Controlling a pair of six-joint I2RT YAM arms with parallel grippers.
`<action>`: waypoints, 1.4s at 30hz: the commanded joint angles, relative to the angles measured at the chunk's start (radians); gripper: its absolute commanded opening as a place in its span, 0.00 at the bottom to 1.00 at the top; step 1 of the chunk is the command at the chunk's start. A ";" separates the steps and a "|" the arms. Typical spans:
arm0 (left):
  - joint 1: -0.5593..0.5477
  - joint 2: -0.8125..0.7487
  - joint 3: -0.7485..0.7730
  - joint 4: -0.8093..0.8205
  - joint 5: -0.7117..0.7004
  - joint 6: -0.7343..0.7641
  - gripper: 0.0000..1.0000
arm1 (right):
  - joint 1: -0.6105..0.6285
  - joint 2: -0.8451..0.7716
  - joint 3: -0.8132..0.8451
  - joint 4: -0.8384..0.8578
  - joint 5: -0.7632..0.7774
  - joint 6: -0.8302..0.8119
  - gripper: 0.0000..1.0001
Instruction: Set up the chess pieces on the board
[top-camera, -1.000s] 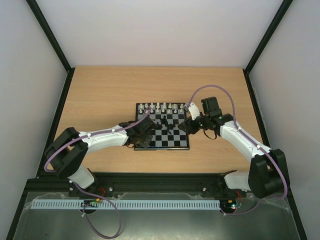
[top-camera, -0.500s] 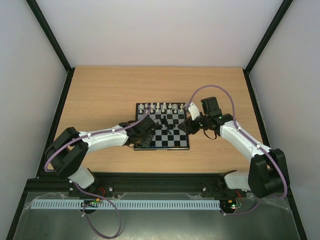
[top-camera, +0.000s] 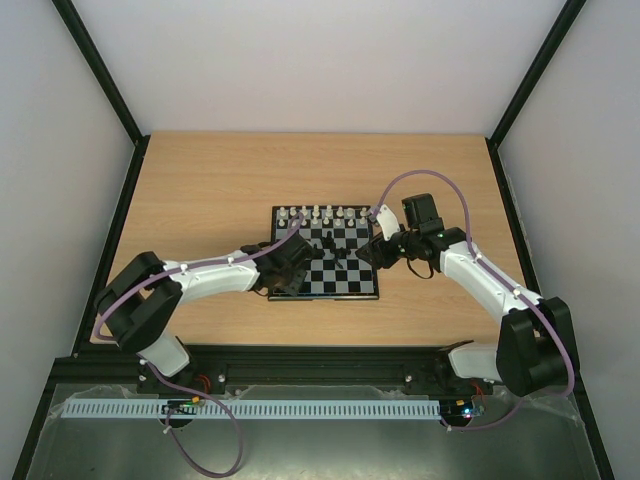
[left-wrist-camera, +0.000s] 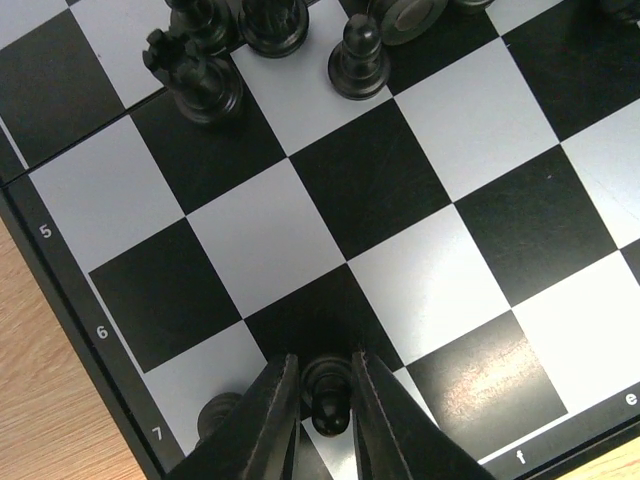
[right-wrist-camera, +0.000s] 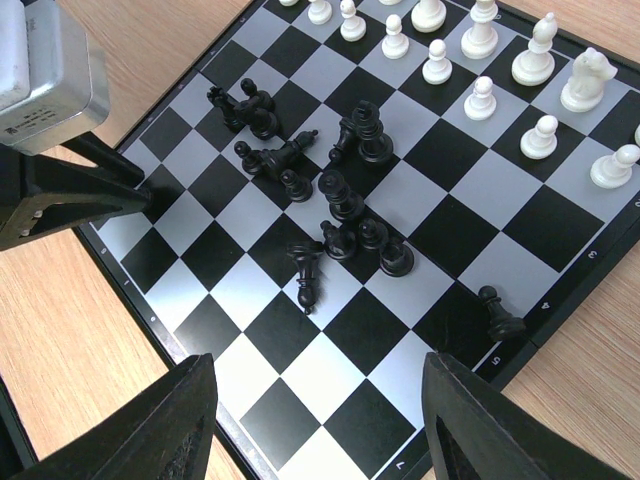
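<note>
The board (top-camera: 325, 297) lies mid-table. White chess pieces (top-camera: 316, 213) stand in its far rows and also show in the right wrist view (right-wrist-camera: 480, 95). Black chess pieces (top-camera: 335, 247) cluster mid-board, some lying down (right-wrist-camera: 306, 270). My left gripper (top-camera: 284, 278) is low over the near left corner. In the left wrist view it (left-wrist-camera: 326, 385) is shut on a black pawn (left-wrist-camera: 330, 405) standing by the row-7 edge. Another black pawn (left-wrist-camera: 220, 415) stands just left of it. My right gripper (top-camera: 372, 250) hovers open and empty over the board's right side (right-wrist-camera: 320, 360).
A lone black pawn (right-wrist-camera: 497, 312) lies by the board's edge near the 5 mark. A black rook (left-wrist-camera: 195, 75) and a pawn (left-wrist-camera: 358, 60) stand a few squares ahead of the left fingers. Bare wooden table (top-camera: 200, 190) surrounds the board, with walls on three sides.
My left arm has edged slightly to the right at the board's near left corner. The right arm has not moved.
</note>
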 joint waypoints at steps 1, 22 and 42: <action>0.000 0.012 -0.007 0.014 -0.018 -0.011 0.19 | -0.002 0.008 -0.009 -0.025 -0.016 -0.013 0.57; 0.002 -0.002 0.013 0.010 -0.026 -0.014 0.24 | -0.002 0.008 -0.009 -0.027 -0.019 -0.013 0.57; 0.150 -0.356 0.197 0.010 0.000 0.097 0.99 | 0.006 0.044 0.186 -0.216 0.037 -0.106 0.54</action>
